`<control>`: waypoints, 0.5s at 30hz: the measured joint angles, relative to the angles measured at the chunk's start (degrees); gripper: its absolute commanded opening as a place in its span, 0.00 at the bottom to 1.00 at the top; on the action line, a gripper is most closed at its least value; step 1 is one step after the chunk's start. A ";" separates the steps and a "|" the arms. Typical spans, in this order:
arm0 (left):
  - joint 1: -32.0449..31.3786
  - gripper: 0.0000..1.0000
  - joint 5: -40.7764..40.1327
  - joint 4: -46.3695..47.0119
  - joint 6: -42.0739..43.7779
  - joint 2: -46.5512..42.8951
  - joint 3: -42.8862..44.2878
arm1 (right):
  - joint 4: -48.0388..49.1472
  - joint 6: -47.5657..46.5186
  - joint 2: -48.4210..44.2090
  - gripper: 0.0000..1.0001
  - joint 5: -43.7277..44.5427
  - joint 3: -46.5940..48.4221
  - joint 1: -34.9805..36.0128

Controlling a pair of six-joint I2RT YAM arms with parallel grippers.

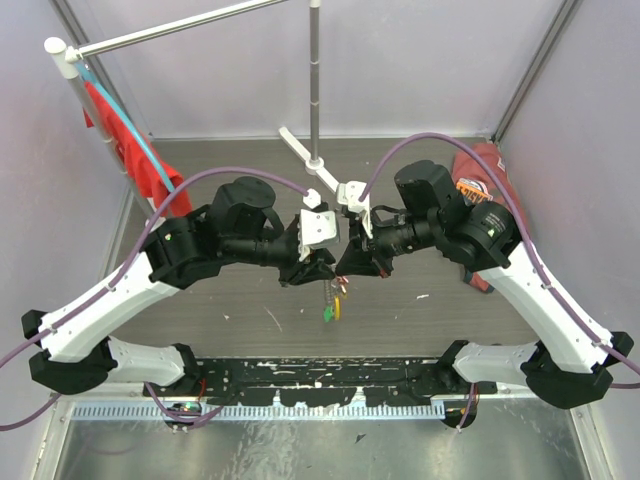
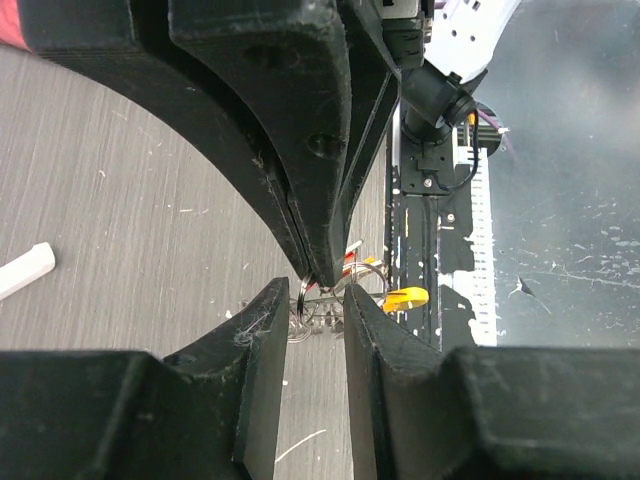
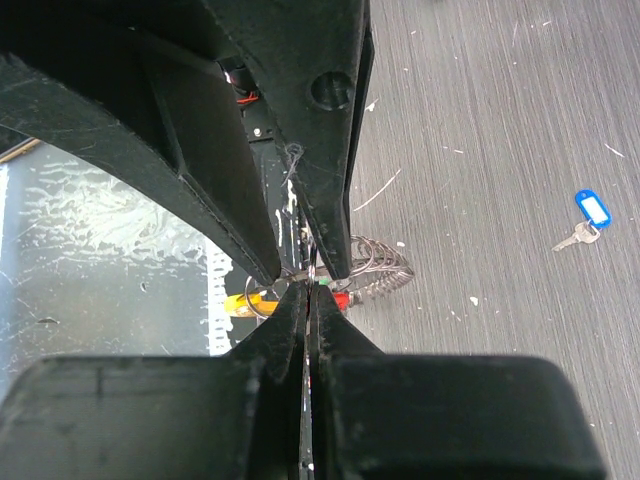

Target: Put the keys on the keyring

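Observation:
Both grippers meet above the table's middle. My left gripper (image 1: 322,262) has its jaws closing around the keyring (image 1: 333,295), a bundle of silvery rings spanning the gap between its fingers (image 2: 262,330). The yellow tag (image 1: 338,306) and green tag (image 1: 328,314) hang below; the yellow tag also shows in the left wrist view (image 2: 405,297). My right gripper (image 3: 310,290) is pressed shut on a thin ring of the keyring, tip to tip with the left gripper. A silvery coil (image 3: 385,268) hangs behind it. The blue key (image 3: 590,212) lies alone on the table.
A metal stand pole (image 1: 315,80) on a white base (image 1: 300,145) rises at the back. A red cloth (image 1: 125,135) hangs back left, and a red bag (image 1: 485,180) lies back right. A black strip (image 1: 330,378) runs along the near edge.

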 measured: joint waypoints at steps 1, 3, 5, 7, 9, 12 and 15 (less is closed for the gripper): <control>0.00 0.34 0.00 0.00 0.00 -0.02 0.00 | 0.00 0.00 0.00 0.01 0.00 -0.04 0.00; 0.00 0.32 0.00 0.00 0.02 -0.04 0.00 | 0.00 0.00 0.00 0.01 0.00 -0.11 0.02; 0.00 0.28 0.00 0.00 0.04 -0.04 0.00 | 0.00 0.00 0.00 0.01 0.00 -0.13 0.11; 0.00 0.27 0.00 0.00 0.15 -0.04 0.00 | -0.02 0.00 0.00 0.01 0.00 -0.15 0.20; 0.00 0.24 0.00 0.00 0.20 -0.07 0.00 | 0.00 0.00 0.00 0.01 0.00 -0.15 0.22; 0.00 0.20 0.00 0.00 0.20 -0.09 0.00 | 0.00 0.00 0.00 0.01 0.00 -0.15 0.22; 0.00 0.16 -0.02 0.00 0.20 -0.11 0.00 | 0.00 0.00 0.00 0.01 -0.02 -0.15 0.28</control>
